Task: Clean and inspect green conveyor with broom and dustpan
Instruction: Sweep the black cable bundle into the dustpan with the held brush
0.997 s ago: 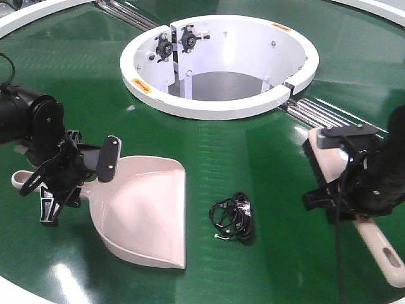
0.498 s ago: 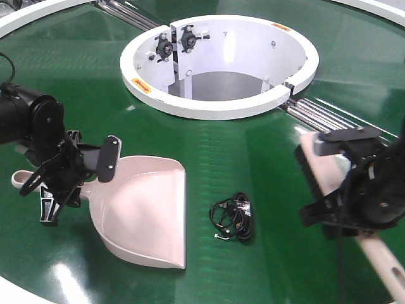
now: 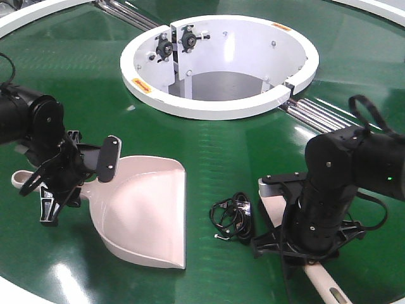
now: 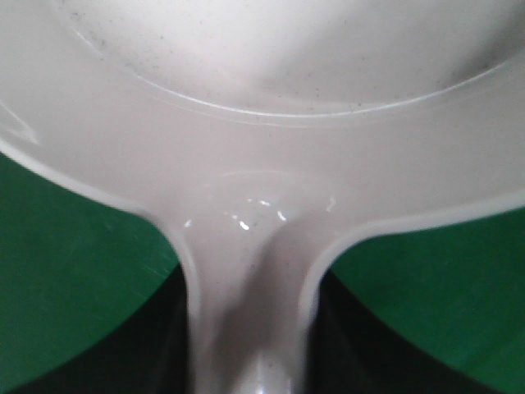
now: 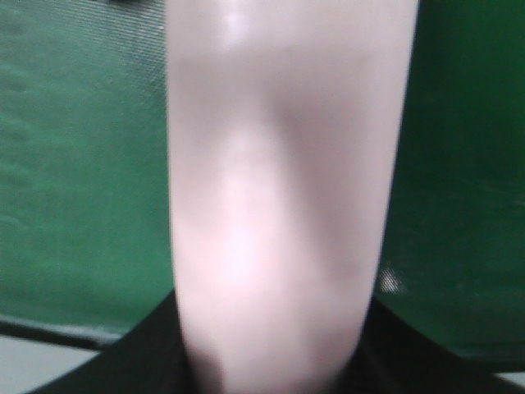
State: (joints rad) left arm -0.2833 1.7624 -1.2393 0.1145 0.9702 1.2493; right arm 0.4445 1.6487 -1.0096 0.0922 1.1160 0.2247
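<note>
Glossy green conveyor (image 3: pixel 76 76), smooth beige dustpan (image 3: pixel 142 212) clamped in left gripper (image 3: pixel 74 179), right gripper (image 3: pixel 304 249) clasping broom (image 3: pixel 273 193), specks (image 4: pixel 246 223) visible only in left wrist view

I can read no word, brand or number from here. The white hub (image 3: pixel 215 111) carries one small orange sticker (image 3: pixel 281 26) on its far rim and another (image 3: pixel 138 83) on the near left, both too small to read.
</note>
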